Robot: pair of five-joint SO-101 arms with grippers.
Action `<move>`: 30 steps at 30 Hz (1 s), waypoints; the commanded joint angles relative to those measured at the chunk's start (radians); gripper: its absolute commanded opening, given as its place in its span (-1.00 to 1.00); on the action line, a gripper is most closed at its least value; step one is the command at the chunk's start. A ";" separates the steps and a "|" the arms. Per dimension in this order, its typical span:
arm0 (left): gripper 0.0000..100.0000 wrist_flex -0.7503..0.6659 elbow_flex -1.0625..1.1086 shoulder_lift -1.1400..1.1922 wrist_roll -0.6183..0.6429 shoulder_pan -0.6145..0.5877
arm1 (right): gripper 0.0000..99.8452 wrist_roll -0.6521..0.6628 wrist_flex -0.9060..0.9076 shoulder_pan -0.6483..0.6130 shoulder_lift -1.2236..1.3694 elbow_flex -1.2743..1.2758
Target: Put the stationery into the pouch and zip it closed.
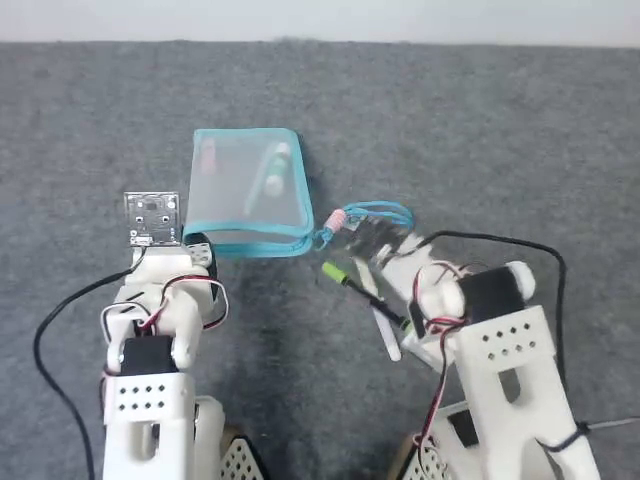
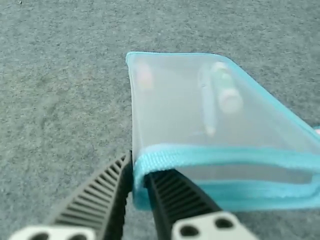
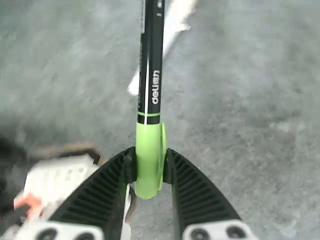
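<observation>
Green-capped pen in right claw

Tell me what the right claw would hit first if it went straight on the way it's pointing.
Probably the grey mat just under its tips: the right claw, shut on the green-capped pen, points downward. The white pen lies farther ahead; depth is unclear.

High cam looks down over table, tilted toward 12 o'clock. Wrist cams v. close: left shares pouch w/ high, right pen.
</observation>
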 commanded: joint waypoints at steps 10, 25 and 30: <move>-0.98 -0.009 -0.048 -0.023 0.018 0.011 | -0.99 -0.152 -0.022 -0.163 -0.021 -0.219; -0.98 -0.005 -0.047 -0.023 0.017 0.066 | -0.99 -0.301 -0.099 -0.292 0.429 -0.445; -0.98 -0.002 -0.039 -0.023 0.015 0.140 | -0.99 -0.354 -0.101 -0.271 0.581 -0.569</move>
